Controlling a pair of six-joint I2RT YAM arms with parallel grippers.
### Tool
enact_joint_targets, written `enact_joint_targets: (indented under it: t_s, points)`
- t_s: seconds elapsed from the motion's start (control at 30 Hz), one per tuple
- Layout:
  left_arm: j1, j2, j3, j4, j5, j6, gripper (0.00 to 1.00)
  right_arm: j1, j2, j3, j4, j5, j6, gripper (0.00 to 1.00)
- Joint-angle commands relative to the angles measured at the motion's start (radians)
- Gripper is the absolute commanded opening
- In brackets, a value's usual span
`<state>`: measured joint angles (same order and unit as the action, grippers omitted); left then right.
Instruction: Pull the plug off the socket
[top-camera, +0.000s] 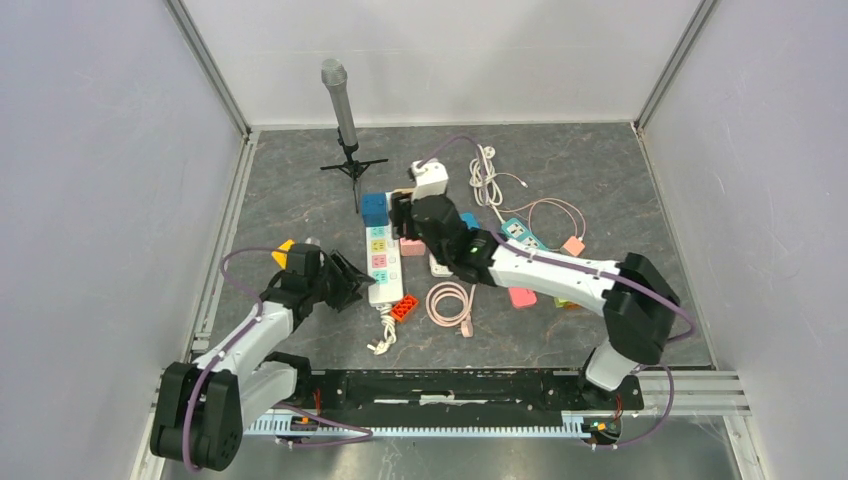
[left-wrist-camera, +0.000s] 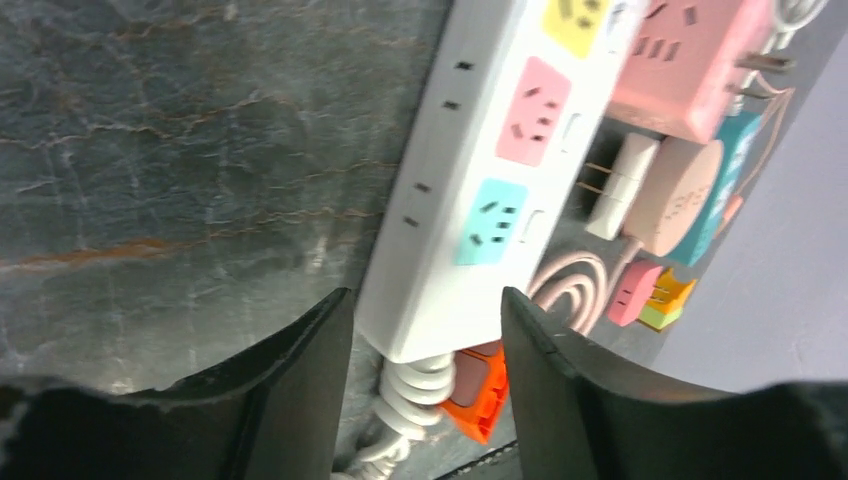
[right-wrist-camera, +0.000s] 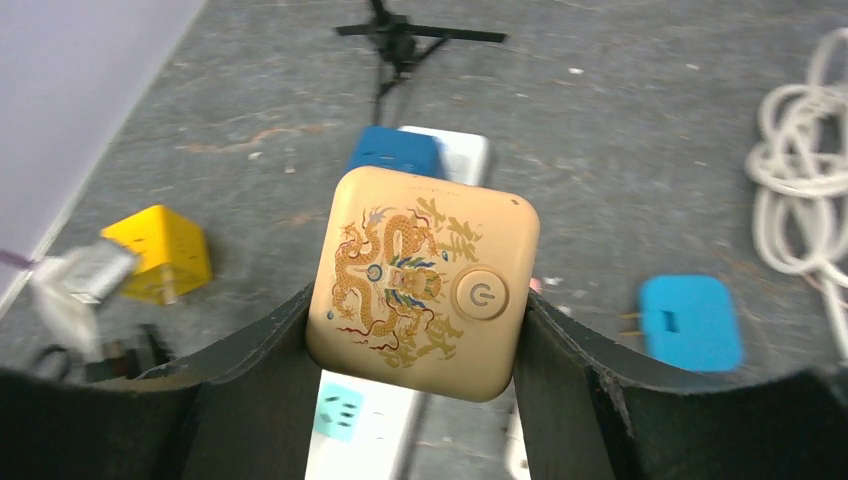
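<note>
Pinched the dragon-printed tan plug (right-wrist-camera: 422, 283) in the right gripper (right-wrist-camera: 415, 305). Held the left gripper (left-wrist-camera: 425, 297) spread beside one end of the power strip (left-wrist-camera: 480, 170).

Right wrist view: the tan plug (right-wrist-camera: 422, 282) covers the middle of the white power strip (right-wrist-camera: 378, 425), hiding its own prongs. The strip runs off the bottom edge. The microphone stand (right-wrist-camera: 400, 35) is cut by the top edge, the white cable coil (right-wrist-camera: 785, 215) by the right edge. A grey shape (right-wrist-camera: 80, 280) at left is too blurred to identify.

Top view: the right end effector (top-camera: 401, 200) covers the plug; a tan sliver may be its edge.

Left wrist view: the strip leaves the top edge; a dark finger (left-wrist-camera: 580, 400) half hides an orange block (left-wrist-camera: 475, 395).
</note>
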<state>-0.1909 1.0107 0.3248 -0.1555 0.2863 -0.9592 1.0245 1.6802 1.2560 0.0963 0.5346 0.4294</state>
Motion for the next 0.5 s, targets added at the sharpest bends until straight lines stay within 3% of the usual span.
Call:
enact_joint_targets:
  t_s: [0.0,0.23,0.47]
  points:
    - [0.004,-0.041,0.127,-0.104,-0.013,0.077,0.68,-0.117,-0.104,-0.101,0.058,-0.061,0.035,0.00]
    - [0.004,-0.041,0.193,-0.170,-0.028,0.094,0.79,-0.303,0.000,-0.118,0.125,-0.377,0.089,0.19]
    - [0.004,-0.031,0.193,-0.174,-0.017,0.085,0.81,-0.389,0.210,-0.036,0.219,-0.532,0.151,0.20]
